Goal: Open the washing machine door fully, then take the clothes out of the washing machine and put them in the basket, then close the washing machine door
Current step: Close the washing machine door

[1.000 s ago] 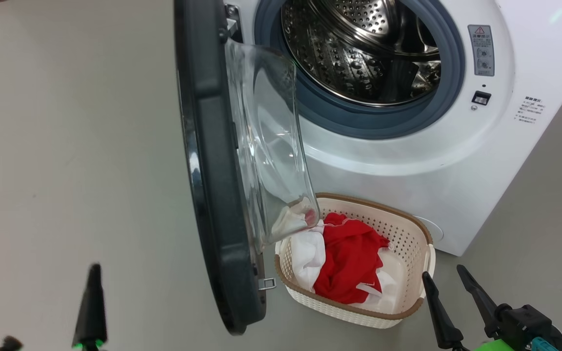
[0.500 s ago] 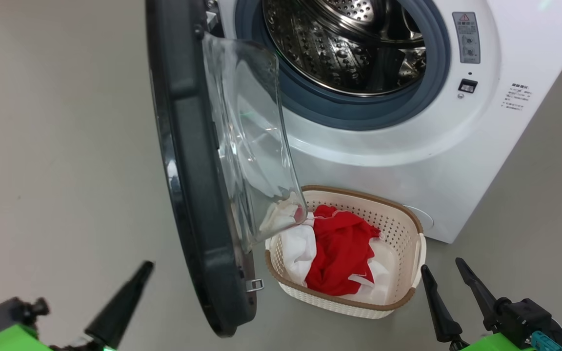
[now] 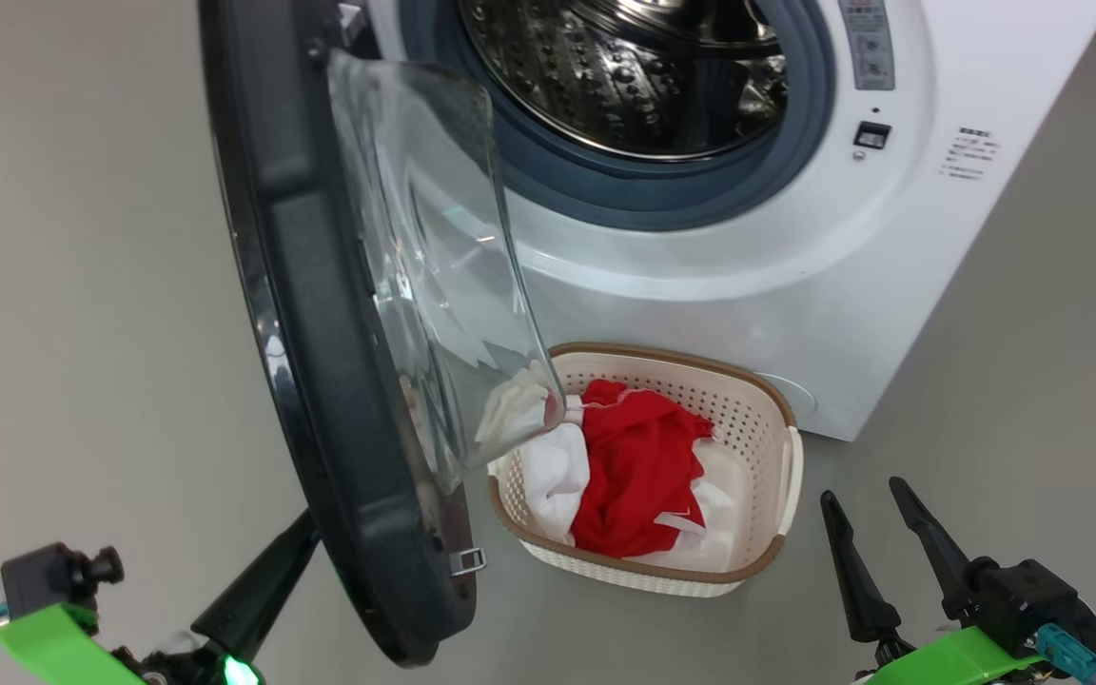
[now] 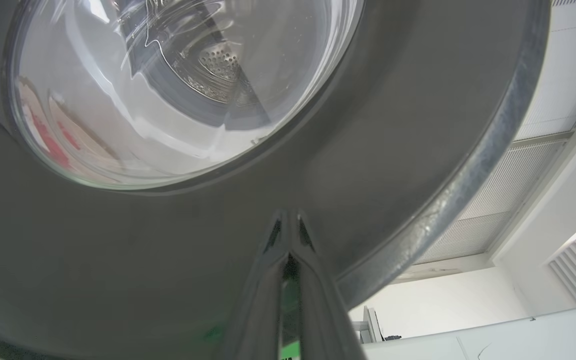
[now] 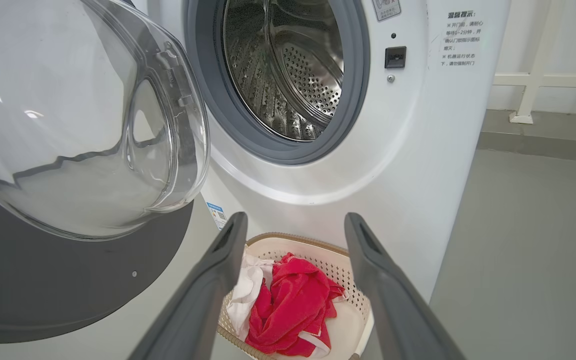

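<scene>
Left gripper (image 4: 288,222) is pinched shut on nothing, tips right at the outer face of the door (image 3: 320,381); can't tell if they actually touch. Right gripper (image 3: 860,490) hangs spread wide and holds nothing, just right of the basket (image 3: 781,561). Clothes (image 3: 634,466) are in the basket, red over white. Behind it is the washer (image 3: 795,285), door swung open, steel drum (image 3: 605,86) showing.

The left gripper (image 3: 293,547) sits at the lower left of the head view, its two dark fingers pressed together into one point that slants up and to the right, with a green light (image 3: 239,672) glowing at its base. The right gripper (image 3: 860,491) sits at the lower right, fingers spread wide and pointing upward, with nothing between them
</scene>
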You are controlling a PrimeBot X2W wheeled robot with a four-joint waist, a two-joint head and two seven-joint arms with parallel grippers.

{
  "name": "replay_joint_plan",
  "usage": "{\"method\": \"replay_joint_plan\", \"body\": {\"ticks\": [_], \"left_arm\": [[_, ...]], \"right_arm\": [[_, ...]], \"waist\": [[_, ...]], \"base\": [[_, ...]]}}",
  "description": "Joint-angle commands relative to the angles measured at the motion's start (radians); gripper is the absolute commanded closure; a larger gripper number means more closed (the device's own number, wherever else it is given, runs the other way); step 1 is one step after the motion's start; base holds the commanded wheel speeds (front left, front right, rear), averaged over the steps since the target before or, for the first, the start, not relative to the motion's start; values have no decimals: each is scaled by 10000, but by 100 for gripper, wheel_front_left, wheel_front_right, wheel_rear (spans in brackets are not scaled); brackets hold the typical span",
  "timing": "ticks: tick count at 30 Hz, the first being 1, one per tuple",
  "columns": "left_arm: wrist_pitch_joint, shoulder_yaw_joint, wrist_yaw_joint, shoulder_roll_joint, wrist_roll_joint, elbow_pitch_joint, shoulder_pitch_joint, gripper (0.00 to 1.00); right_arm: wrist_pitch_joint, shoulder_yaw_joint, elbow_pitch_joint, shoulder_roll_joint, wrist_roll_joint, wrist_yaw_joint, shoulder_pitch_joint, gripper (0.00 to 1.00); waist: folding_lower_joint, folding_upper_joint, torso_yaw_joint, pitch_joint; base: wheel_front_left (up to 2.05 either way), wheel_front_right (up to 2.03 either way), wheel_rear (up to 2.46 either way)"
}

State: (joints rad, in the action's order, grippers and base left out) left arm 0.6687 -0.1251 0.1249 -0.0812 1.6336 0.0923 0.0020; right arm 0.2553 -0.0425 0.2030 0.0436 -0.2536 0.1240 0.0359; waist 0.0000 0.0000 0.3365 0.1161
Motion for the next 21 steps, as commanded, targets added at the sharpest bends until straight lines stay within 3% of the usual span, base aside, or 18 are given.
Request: {"method": "replay_joint_plan", "body": {"ticks": [1, 11, 21], "left_arm": [[88, -390, 58, -96, -87, 342, -457, 100], [276, -70, 58, 155, -592, 445, -876, 100], [-807, 1091, 58, 194, -1460, 36, -1972, 100]], "right_arm": [[65, -209, -244, 66, 11, 67, -350, 0], [65, -201, -279, 66, -12, 67, -518, 0], [65, -210, -343, 66, -89, 67, -708, 0]], "waist": [[0, 0, -119, 63], [0, 0, -725, 297], [0, 0, -1508, 606]], "base": [[0, 0, 0], [0, 0, 0], [0, 0, 0]]}}
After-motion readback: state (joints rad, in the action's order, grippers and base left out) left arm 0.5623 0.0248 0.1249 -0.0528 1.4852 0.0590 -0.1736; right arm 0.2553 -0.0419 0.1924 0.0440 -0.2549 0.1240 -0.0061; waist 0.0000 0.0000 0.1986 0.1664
